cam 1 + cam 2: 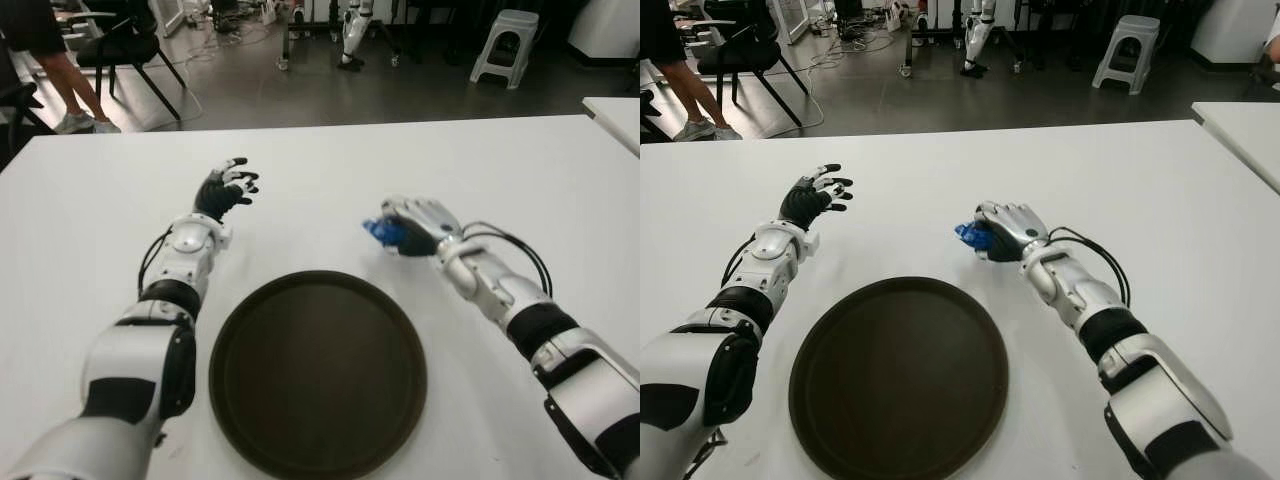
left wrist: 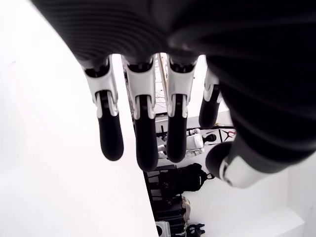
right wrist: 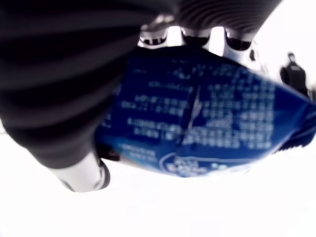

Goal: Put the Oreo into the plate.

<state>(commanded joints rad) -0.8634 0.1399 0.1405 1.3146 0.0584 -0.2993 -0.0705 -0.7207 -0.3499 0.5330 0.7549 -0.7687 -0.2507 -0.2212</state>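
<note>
Round dark brown plate (image 1: 318, 375) sits nearest, bare. Right hand (image 1: 418, 228) beyond its far right rim, fingers clamped round blue crinkly Oreo packet (image 1: 381, 231). Left hand (image 1: 226, 188) far left of plate, fingers spread, holding nothing. Best play: carry packet inward over plate centre, lower, then release.

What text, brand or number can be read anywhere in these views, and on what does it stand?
None can be read.
Oreo pack, held in the right hand: several rows of small white print on the blue wrapper, too blurred to read; no brand name shows.
Plate: no marking.
Table: no marking.
Left hand, open beyond the plate on its left: no label visible.
</note>
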